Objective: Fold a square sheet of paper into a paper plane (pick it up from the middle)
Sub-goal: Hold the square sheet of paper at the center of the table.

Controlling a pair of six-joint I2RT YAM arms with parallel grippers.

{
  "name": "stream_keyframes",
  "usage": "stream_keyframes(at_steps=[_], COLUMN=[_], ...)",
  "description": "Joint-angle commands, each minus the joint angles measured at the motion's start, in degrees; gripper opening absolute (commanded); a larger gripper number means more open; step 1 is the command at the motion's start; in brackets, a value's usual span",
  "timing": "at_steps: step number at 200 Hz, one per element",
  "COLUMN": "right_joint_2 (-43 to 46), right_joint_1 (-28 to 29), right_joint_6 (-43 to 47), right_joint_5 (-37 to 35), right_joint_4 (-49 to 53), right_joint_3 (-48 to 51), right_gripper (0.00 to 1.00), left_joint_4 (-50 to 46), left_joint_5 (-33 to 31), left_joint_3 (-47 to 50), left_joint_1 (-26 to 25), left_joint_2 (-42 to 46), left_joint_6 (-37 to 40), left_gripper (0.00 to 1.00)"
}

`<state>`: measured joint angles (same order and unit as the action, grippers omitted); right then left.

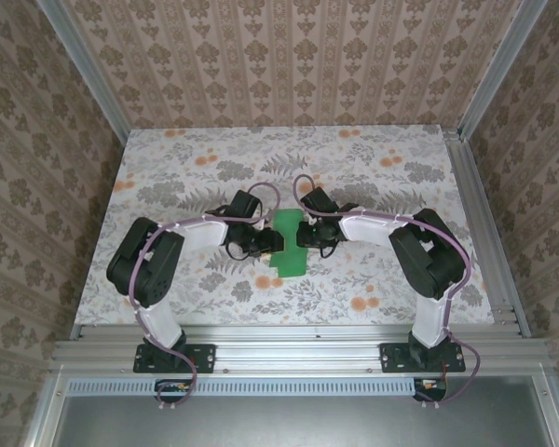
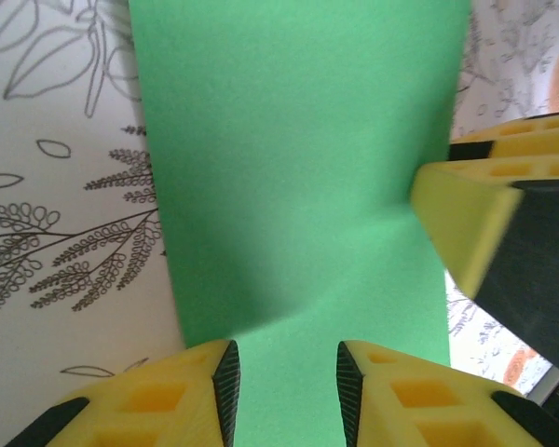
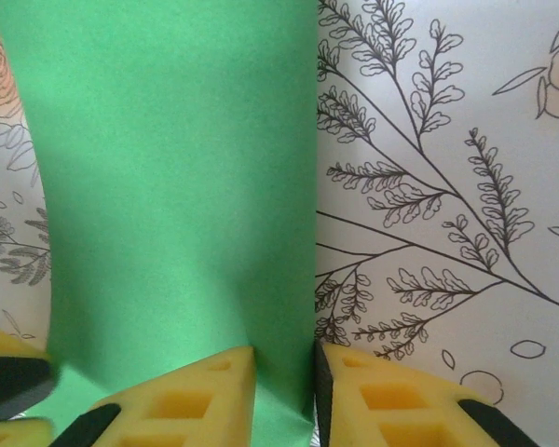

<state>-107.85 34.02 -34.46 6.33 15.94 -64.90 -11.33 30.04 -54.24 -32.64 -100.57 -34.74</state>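
Note:
The square sheet of paper (image 1: 289,251) is a bright-green, creased strip lying on the floral tabletop between the two arms. My left gripper (image 1: 266,246) reaches it from the left; in the left wrist view its fingers (image 2: 284,358) stand open, with the green paper (image 2: 298,168) spread flat below the gap. My right gripper (image 1: 304,235) comes in from the right. In the right wrist view its jaws (image 3: 286,358) are narrowly open, with the right edge of the paper (image 3: 168,186) running up between them. A yellow right fingertip (image 2: 461,219) touches the paper's far edge.
The floral tabletop (image 1: 382,177) runs out around the paper on all sides. Aluminium rails (image 1: 298,335) border the near edge and the right side. Both grippers crowd the paper, a finger's width apart. A tip of the left fingers (image 3: 9,382) shows low at the left.

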Motion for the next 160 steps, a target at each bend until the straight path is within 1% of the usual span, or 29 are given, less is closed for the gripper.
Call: stream_keyframes(at_steps=[1, 32, 72, 92, 106, 160], right_joint_2=[-1.2, -0.4, 2.0, 2.8, 3.2, 3.8], right_joint_1=[0.3, 0.3, -0.4, -0.7, -0.9, -0.9], right_joint_6=[1.2, 1.0, -0.4, -0.9, -0.9, -1.1], right_joint_5=[-1.6, -0.8, 3.1, 5.1, 6.0, 6.9], right_joint_4=[2.7, 1.6, -3.0, -5.2, -6.0, -7.9], right_joint_3=[-0.6, 0.4, 3.8, 5.2, 5.8, 8.1], right_gripper=[0.25, 0.22, 0.21, 0.2, 0.2, 0.21], left_joint_4=[-2.4, -6.0, -6.9, -6.8, -6.2, -4.7], left_joint_5=[0.2, -1.7, -3.2, -3.4, -2.9, -2.7], left_joint_3=[-2.6, -3.2, -2.3, -2.0, -1.6, 0.0], left_joint_1=[0.8, 1.7, 2.9, 3.1, 2.8, -0.2], left_joint_2=[3.8, 4.9, 4.7, 4.3, 3.9, 3.1], left_joint_6=[1.1, 2.8, 3.4, 3.5, 3.1, 2.3], left_gripper=[0.38, 0.41, 0.43, 0.43, 0.42, 0.31])
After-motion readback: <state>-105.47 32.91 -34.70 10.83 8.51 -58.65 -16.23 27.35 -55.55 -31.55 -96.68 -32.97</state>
